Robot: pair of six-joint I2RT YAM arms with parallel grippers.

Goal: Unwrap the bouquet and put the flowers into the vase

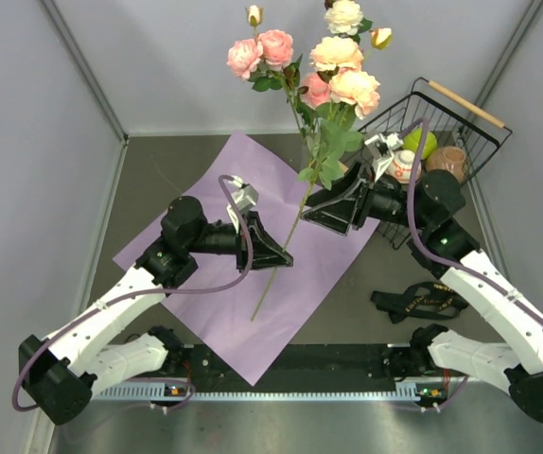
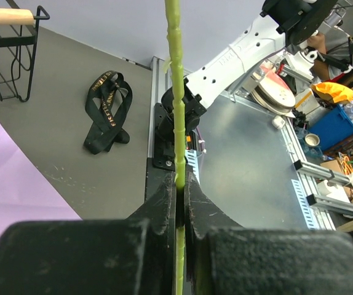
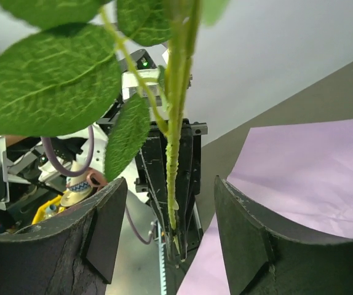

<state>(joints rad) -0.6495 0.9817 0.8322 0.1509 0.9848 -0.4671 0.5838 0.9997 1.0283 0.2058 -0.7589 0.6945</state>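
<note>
The flowers [image 1: 333,71], pink, cream and peach roses with green leaves, lean upright above the lilac paper sheet [image 1: 224,322], one thin stem pinched in my left gripper [image 1: 284,255]; the sheet lies flat, spread open; the black ribbon [image 1: 421,303] lies right of it.

The left arm [image 1: 111,310] extends from its base at the lower left of the top view, bends at an elbow left of centre, and its forearm points right toward the middle. The left gripper [image 1: 284,256] is clamped on 1 green stem of the flowers [image 1: 342,85]. In the left wrist view, its 2 fingers [image 2: 164,206] meet on that stem at lower centre.

The right arm [image 1: 494,288] extends from the lower right, folds at the upper right and reaches left. The right gripper [image 1: 309,210] is parted. In the right wrist view, its 2 fingers [image 3: 103,236] stand on either side of the stem without touching it.
</note>
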